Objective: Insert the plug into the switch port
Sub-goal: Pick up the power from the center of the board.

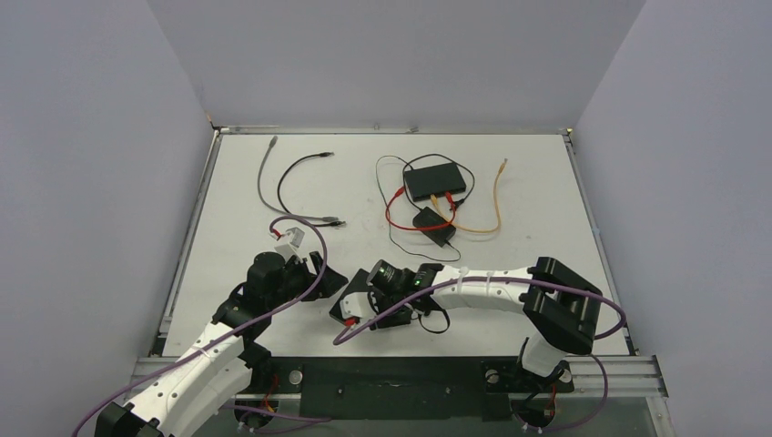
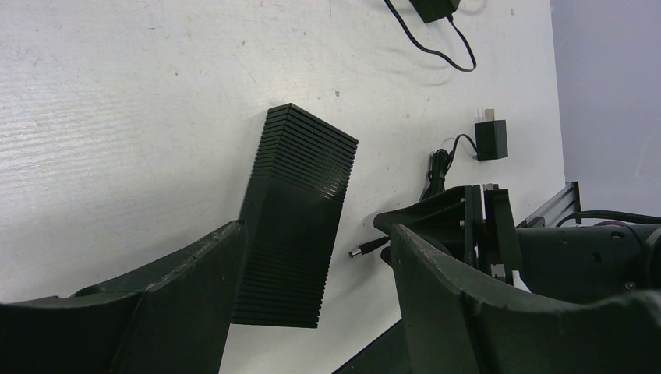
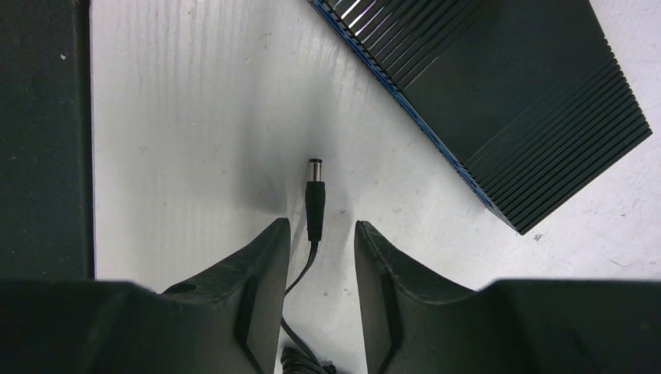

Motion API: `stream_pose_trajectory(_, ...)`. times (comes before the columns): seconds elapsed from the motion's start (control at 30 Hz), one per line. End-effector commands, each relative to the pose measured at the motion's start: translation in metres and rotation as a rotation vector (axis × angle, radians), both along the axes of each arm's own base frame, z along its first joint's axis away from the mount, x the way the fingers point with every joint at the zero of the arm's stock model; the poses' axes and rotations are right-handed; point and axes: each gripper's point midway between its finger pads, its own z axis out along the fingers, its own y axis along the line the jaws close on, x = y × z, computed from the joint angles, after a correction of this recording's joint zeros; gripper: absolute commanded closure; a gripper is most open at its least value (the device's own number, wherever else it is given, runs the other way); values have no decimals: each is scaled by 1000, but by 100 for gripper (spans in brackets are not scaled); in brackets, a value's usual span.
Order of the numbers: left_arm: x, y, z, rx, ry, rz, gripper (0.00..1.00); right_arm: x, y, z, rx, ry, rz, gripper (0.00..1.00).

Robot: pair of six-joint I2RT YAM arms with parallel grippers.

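A black ribbed switch [image 2: 300, 210] lies flat on the white table, its blue-edged side showing in the right wrist view [image 3: 507, 93]. My left gripper [image 2: 316, 230] is open above it. One finger [image 2: 195, 288] overlaps its left edge and the other stands well clear on the right. The plug [image 3: 315, 195], a black barrel with a metal tip, lies on the table just short of the switch. My right gripper [image 3: 321, 226] straddles the plug's rear end and its cable, jaws narrow, with a gap on both sides. The plug tip [image 2: 360, 252] points at the switch's side.
A second black box [image 1: 435, 182] with red and orange cables sits at the back, a black power brick [image 1: 433, 226] in front of it. Loose grey and black cables [image 1: 300, 177] lie at the back left. A small wall adapter [image 2: 491, 140] rests near the table's edge.
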Motion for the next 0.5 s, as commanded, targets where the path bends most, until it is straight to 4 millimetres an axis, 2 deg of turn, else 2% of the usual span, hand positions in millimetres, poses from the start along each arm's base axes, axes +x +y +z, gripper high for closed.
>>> stream_pose_trajectory(0.0, 6, -6, 13, -28, -59, -15, 35, 5, 19, 5, 58, 11, 3, 68)
stream_pose_trajectory(0.2, 6, -5, 12, -25, -58, -14, 35, 3, 21, 2, 58, 23, 8, 71)
stream_pose_trajectory(0.47, 6, -5, 11, -22, -54, -15, 35, 5, 21, 1, 59, 27, 0, 88)
